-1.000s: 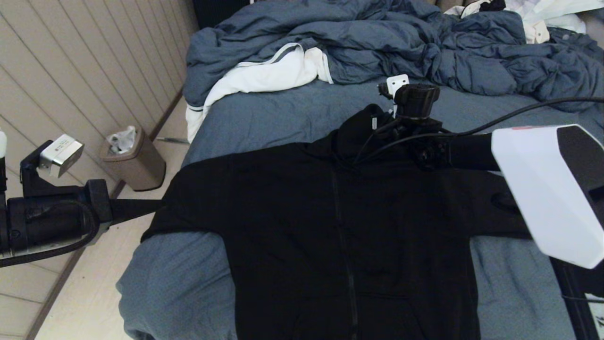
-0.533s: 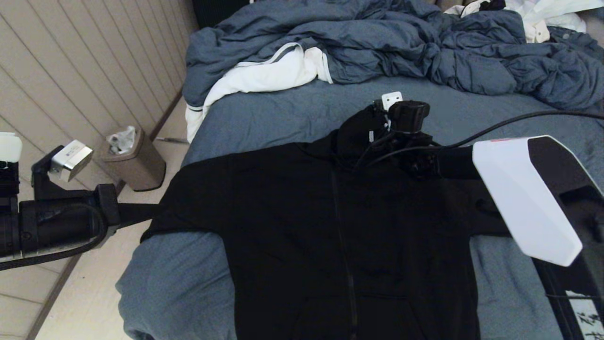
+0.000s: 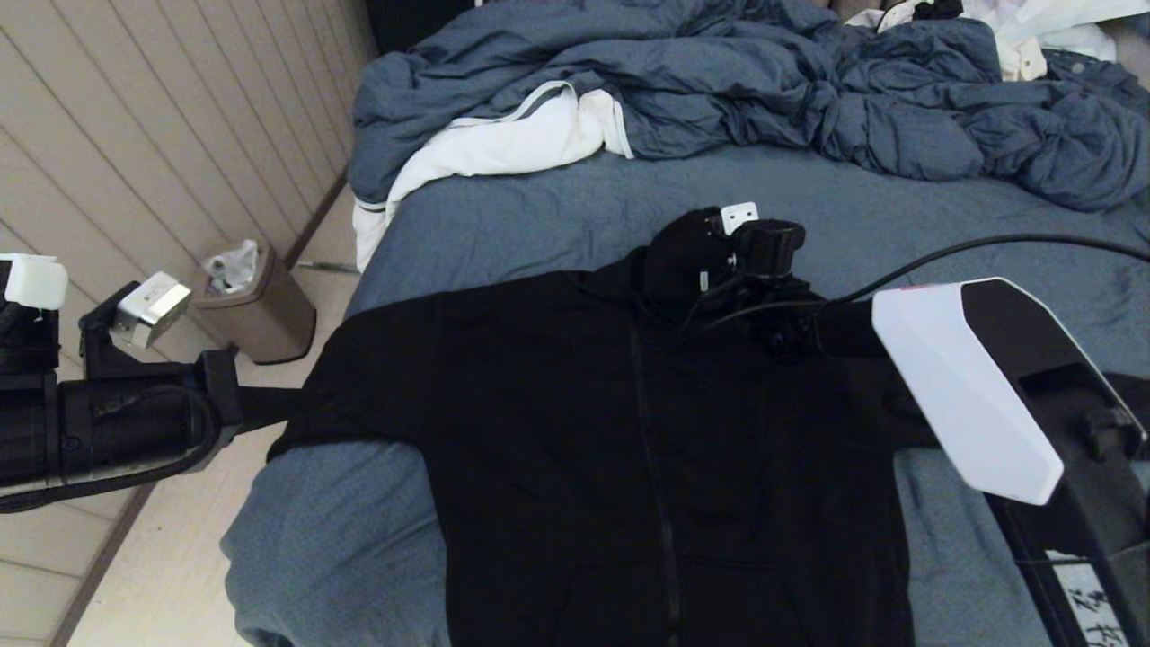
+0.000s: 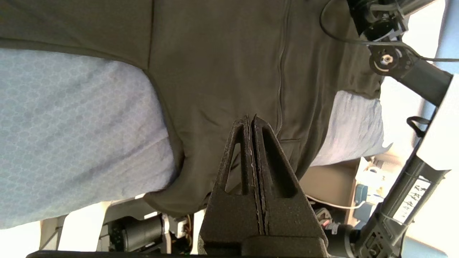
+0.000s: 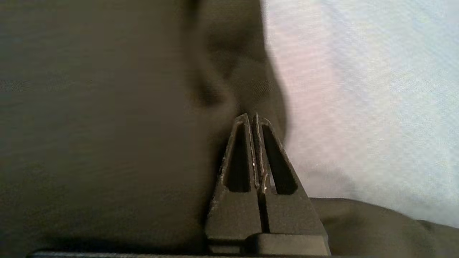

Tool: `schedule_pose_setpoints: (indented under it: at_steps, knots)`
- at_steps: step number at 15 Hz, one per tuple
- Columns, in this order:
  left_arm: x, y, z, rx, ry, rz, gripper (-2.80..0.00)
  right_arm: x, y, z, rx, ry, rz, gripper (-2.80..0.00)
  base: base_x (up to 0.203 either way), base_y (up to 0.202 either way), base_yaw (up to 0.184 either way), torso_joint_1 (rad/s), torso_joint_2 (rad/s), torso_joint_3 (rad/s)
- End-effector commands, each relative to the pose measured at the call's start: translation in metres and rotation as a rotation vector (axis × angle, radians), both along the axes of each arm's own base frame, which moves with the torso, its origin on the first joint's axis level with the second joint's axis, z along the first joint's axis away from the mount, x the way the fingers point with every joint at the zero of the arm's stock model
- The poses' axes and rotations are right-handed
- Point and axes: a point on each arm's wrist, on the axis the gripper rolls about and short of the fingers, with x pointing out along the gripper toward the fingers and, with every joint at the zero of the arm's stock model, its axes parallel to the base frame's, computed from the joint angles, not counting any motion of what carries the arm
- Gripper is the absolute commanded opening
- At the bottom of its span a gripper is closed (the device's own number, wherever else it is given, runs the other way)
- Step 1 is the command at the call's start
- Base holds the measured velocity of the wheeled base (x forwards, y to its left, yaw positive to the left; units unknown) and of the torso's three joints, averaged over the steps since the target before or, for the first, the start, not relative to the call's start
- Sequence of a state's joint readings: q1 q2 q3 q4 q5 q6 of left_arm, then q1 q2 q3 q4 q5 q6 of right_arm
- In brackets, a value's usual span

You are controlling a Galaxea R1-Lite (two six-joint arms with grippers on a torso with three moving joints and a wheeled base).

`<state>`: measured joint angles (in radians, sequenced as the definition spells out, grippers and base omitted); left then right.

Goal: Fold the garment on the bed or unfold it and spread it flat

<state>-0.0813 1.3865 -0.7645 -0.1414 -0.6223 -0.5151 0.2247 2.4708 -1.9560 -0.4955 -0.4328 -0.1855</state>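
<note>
Right gripper (image 5: 252, 118) pinched empty at hood, frame centre; left gripper (image 4: 250, 120) closed, empty, left edge. Hoodie (image 3: 629, 431) spread on bed (image 3: 503, 225). Risk: shut fingers snag, bunching fabric.

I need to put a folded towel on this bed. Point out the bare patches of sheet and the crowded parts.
Free: the blue-grey sheet of the bed between the black zip-front hoodie and the rumpled blue-grey duvet; also the near corner under the hoodie's left sleeve. Crowded: the far end, under duvet and white cloth, and the middle, under the hoodie.
</note>
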Motion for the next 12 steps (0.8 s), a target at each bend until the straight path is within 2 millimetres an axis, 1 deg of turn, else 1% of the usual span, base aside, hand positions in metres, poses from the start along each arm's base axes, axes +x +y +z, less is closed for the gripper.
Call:
schedule_pose_setpoints:
  at_steps: [1, 4, 7, 10, 12]
  knots:
    - [0.001, 0.000, -0.001, -0.004, 0.005, -0.002, -2.80, 0.002, 0.000, -0.005, -0.003, 0.007, -0.004, -2.80, 0.000, 0.000, 0.000, 0.000, 0.00, 0.000]
    - [0.001, 0.000, -0.001, -0.005, 0.006, -0.001, -2.80, 0.002, -0.002, -0.004, -0.003, -0.002, -0.011, -2.80, 0.000, 0.000, 0.000, 0.000, 0.00, 0.000]
    - [0.000, 0.000, -0.001, -0.008, 0.009, 0.000, -2.80, 0.002, -0.008, 0.005, -0.002, -0.032, -0.052, -2.80, 0.000, 0.000, 0.000, 0.000, 0.00, 0.000]
    - [0.000, 0.000, -0.001, -0.009, 0.011, -0.001, -2.80, 0.000, -0.022, 0.016, 0.004, -0.055, -0.100, -2.80, 0.000, 0.000, 0.000, 0.000, 0.00, 0.000]
    - [0.000, 0.000, -0.001, -0.010, 0.011, 0.000, -2.80, 0.001, -0.036, 0.020, 0.008, -0.073, -0.136, -2.80, 0.000, 0.000, 0.000, 0.000, 0.00, 0.000]
